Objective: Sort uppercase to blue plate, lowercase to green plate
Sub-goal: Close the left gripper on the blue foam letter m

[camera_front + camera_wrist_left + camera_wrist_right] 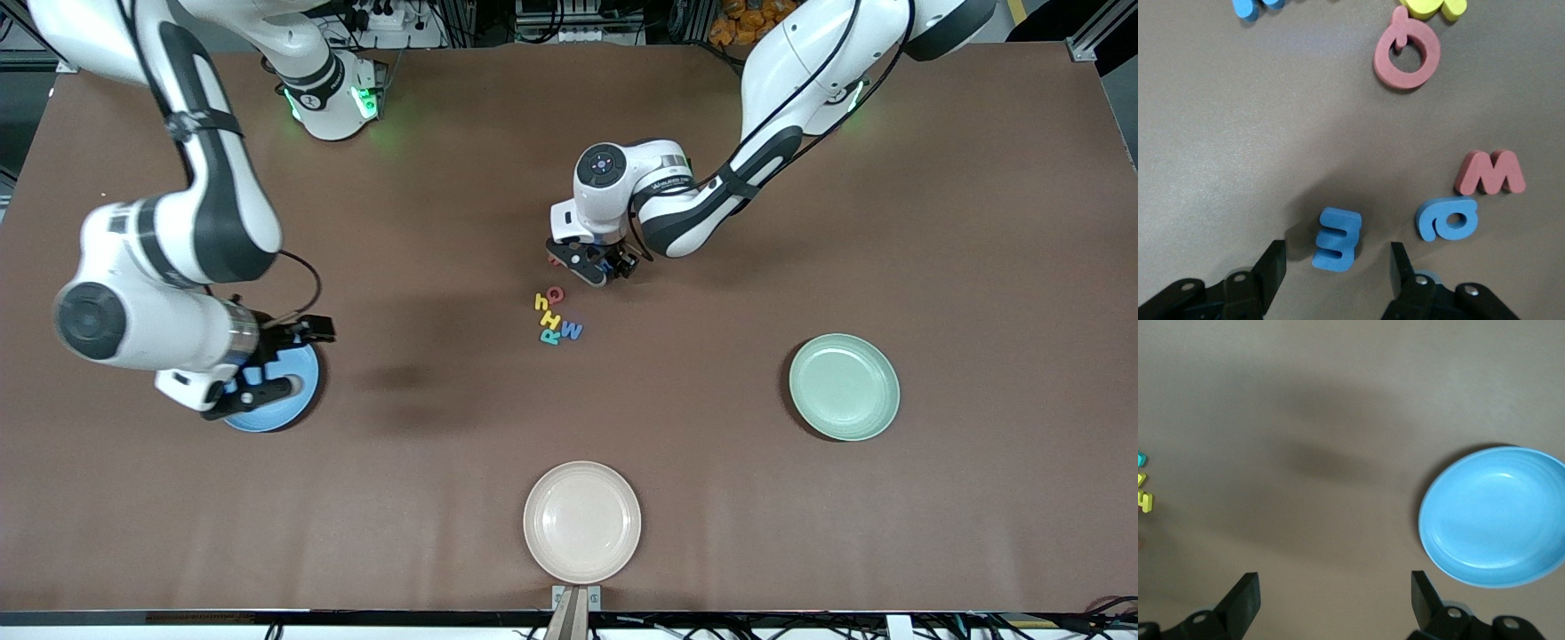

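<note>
My left gripper (1336, 260) is low over the table and open, its fingers on either side of the blue m (1336, 239) with a gap on each side. Beside the m lie the round blue letter (1447, 219) and the red w (1490, 173). The red Q (1407, 55) lies nearer the camera with the yellow H (551, 319), teal R (549, 336) and blue W (570, 331). My right gripper (1336, 593) hangs open and empty by the blue plate (1498, 520). The green plate (845, 387) is empty, toward the left arm's end.
A cream-white plate (581, 522) sits empty near the front edge, in the middle. A small yellow h (541, 303) lies beside the Q. Bare brown tabletop spreads between the letter cluster and all three plates.
</note>
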